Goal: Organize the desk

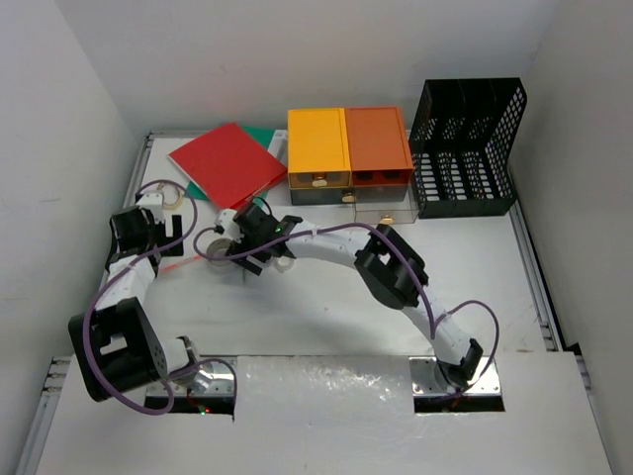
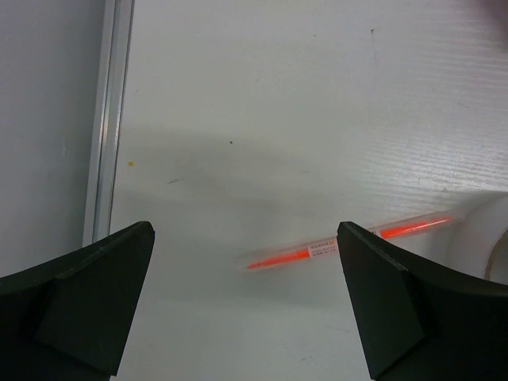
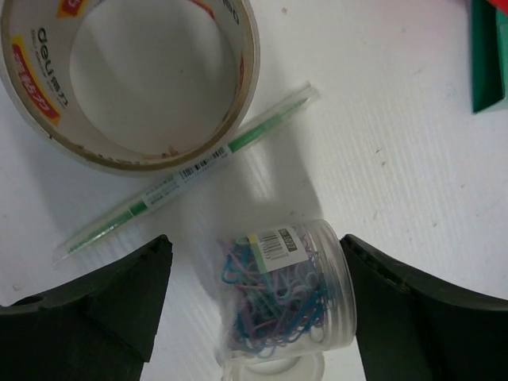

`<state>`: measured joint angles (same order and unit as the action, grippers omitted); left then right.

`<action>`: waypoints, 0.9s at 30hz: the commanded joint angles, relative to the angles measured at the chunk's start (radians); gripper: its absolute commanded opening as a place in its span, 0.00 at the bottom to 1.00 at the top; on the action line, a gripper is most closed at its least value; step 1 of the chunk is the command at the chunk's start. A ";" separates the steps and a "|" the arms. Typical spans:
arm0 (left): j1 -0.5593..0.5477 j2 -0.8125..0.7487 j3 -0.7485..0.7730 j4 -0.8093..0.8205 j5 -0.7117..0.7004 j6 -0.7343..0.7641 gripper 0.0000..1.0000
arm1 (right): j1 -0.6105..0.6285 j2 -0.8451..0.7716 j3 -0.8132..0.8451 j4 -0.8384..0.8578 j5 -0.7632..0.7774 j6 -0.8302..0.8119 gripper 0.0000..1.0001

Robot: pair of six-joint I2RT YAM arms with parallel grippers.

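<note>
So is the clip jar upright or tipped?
Tipped: the jar lies on its side, clips showing through its wall.

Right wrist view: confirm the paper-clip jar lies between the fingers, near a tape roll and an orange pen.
The pen is green, not orange, as the right wrist view shows; the paper-clip jar lies between the fingers, near the tape roll.

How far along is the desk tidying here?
Nothing looks put away yet. In hand: the right jaws stand open either side of the clear plastic jar of coloured paper clips. To do: the whitish tape roll, green pen, orange pen and flat red folder lie loose.
</note>
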<state>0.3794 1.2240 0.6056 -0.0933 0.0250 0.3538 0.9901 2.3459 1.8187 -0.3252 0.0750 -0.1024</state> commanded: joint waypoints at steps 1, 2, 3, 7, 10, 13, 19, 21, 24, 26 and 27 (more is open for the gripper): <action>0.006 -0.027 -0.007 0.040 0.019 -0.004 1.00 | 0.002 -0.063 -0.045 0.061 0.008 0.007 0.81; 0.006 -0.027 -0.007 0.038 0.019 -0.004 1.00 | 0.002 -0.059 -0.047 0.057 0.020 0.001 0.79; 0.006 -0.027 -0.007 0.038 0.021 -0.004 1.00 | 0.002 -0.053 -0.035 0.045 0.046 -0.003 0.78; 0.006 -0.027 -0.007 0.037 0.030 -0.004 1.00 | 0.002 -0.031 -0.019 -0.014 0.088 -0.022 0.81; 0.006 -0.027 -0.006 0.037 0.030 -0.004 0.99 | 0.002 -0.045 -0.032 0.001 0.108 -0.022 0.62; 0.006 -0.026 -0.006 0.035 0.030 -0.004 0.99 | 0.002 -0.074 -0.044 0.024 0.094 -0.020 0.40; 0.006 -0.026 -0.006 0.032 0.030 -0.004 0.99 | 0.002 -0.203 -0.077 0.052 0.115 -0.029 0.00; 0.006 -0.027 -0.004 0.032 0.030 -0.004 1.00 | 0.002 -0.261 -0.131 0.069 0.141 -0.043 0.00; 0.006 -0.027 -0.006 0.033 0.033 -0.004 1.00 | 0.002 -0.385 -0.194 0.097 0.267 -0.091 0.00; 0.006 -0.027 -0.006 0.030 0.033 -0.003 1.00 | 0.002 -0.474 -0.241 0.109 0.419 -0.167 0.00; 0.006 -0.027 -0.006 0.030 0.033 -0.003 1.00 | 0.002 -0.500 -0.263 0.117 0.478 -0.198 0.00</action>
<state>0.3805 1.2240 0.6056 -0.0937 0.0452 0.3538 0.9913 1.9816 1.5860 -0.2966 0.3237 -0.1925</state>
